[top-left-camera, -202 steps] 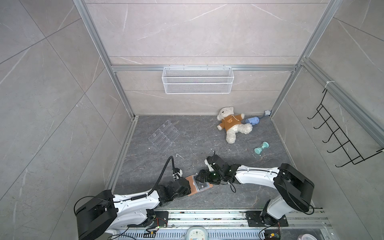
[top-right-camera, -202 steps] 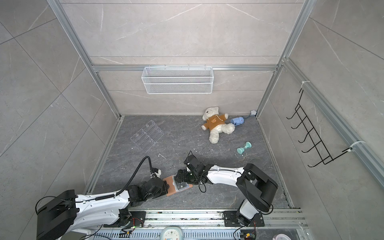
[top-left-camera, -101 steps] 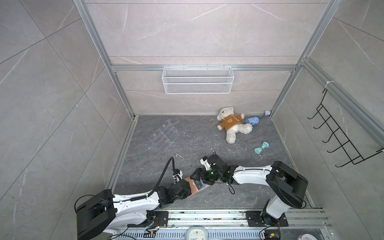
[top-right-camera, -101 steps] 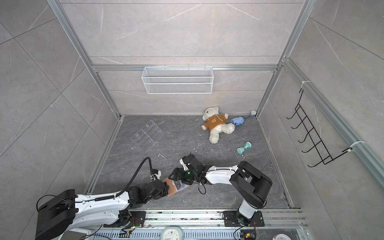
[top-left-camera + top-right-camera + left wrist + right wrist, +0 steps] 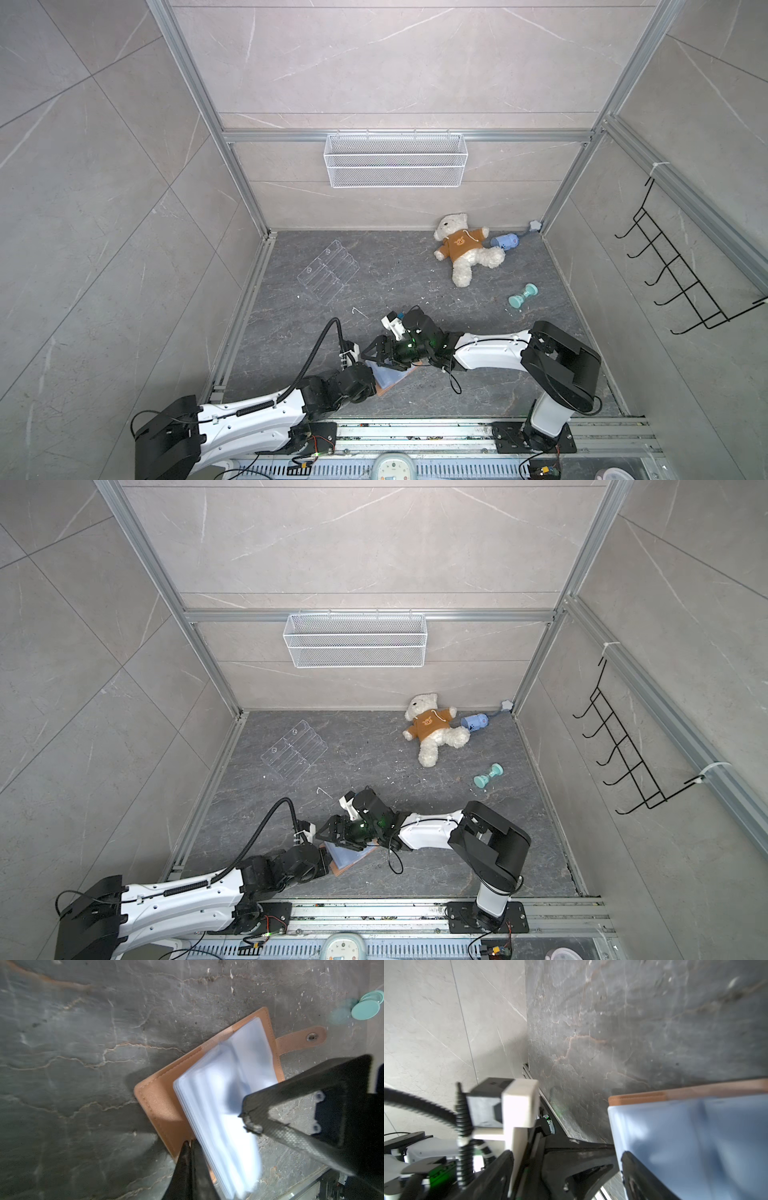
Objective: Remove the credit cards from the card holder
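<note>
The only print we can make out is a small face on the orange sweater of the teddy bear [image 5: 461,249], which lies at 1 o'clock on the grey floor [image 5: 415,291]. Anything finer is too small to read.

The card holder [image 5: 390,377] lies open at 6 o'clock on the floor with its tan cover down. Its pale blue sleeves [image 5: 218,1088] stand partly off the cover. They are blurred, and we cannot tell what they hold. Its strap tab [image 5: 301,1038], with a metal snap, lies flat on the floor.

The left gripper [image 5: 190,1146] is clenched on the cover's edge at the holder's 9 o'clock side. The right gripper [image 5: 374,358] reaches in from 3 o'clock with its jaws spread wide and one fingertip [image 5: 252,1126] against the sleeves.

A white wire basket [image 5: 395,183] hangs on the back wall at 12 o'clock. A clear tiered rack [image 5: 328,270] lies at 10 o'clock, and a teal dumbbell [image 5: 523,296] at 2 o'clock.
</note>
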